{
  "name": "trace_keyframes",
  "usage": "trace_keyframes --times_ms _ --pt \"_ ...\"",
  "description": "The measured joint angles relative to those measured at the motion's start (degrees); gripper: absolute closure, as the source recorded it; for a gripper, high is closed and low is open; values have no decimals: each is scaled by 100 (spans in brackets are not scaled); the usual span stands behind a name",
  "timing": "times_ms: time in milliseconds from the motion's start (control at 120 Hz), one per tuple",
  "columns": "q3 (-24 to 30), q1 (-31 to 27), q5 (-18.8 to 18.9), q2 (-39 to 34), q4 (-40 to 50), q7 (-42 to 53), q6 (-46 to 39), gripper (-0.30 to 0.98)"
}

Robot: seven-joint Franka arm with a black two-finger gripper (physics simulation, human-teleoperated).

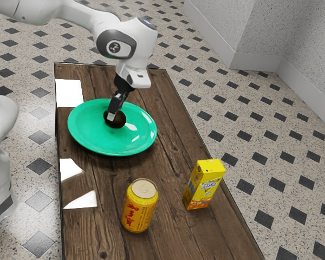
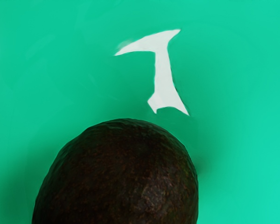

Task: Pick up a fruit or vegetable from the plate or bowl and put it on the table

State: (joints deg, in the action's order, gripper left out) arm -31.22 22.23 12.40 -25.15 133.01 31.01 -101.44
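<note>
Catalogued from the exterior view's left to right. Long, brown, plank-topped wooden table [image 1: 168, 162], bearing the lot. Round, glossy green plate [image 1: 89, 136], shallow, flat on the wood; its wide, low form presumably keeps the fruit together yet open to a reach from above. Dark brown, rounded, rough-skinned fruit, apparently an avocado [image 1: 119, 121], on the plate: the task's piece, awaiting transfer to bare wood. Black two-finger gripper [image 1: 114, 115], pointed down at the avocado, close against it, likely so placed for a grasp and a straight lift; how far it is open, and whether it has hold of the fruit, I cannot tell. Yellow metal can [image 1: 138, 212], red lettering, upright on its base, apart from the plate. Yellow and orange box-shaped carton [image 1: 205, 185], upright, apart from the can; both probably bystanders, to be avoided at set-down. Count: table, one; plate, one; avocado, one; gripper, one; can, one; carton, one.
</note>
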Motion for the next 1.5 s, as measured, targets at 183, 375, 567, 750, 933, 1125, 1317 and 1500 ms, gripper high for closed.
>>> trace_keyframes --times_ms 183,375,567,750,933,1125,1317,1500 --pt "-14 -2 6 42 0 44 -195 2" --pt "-385 190 12 297 0 78 -422 2" --pt "-412 181 79 441 33 109 -605 14" --pt "-402 186 -9 384 -212 92 -234 45" --pt "-364 193 -40 343 -628 46 215 53" --pt "-895 128 335 425 -1364 11 397 56" --pt "-1734 122 770 500 -1626 4 459 44" --pt "-2229 142 862 760 -1575 10 -81 37"
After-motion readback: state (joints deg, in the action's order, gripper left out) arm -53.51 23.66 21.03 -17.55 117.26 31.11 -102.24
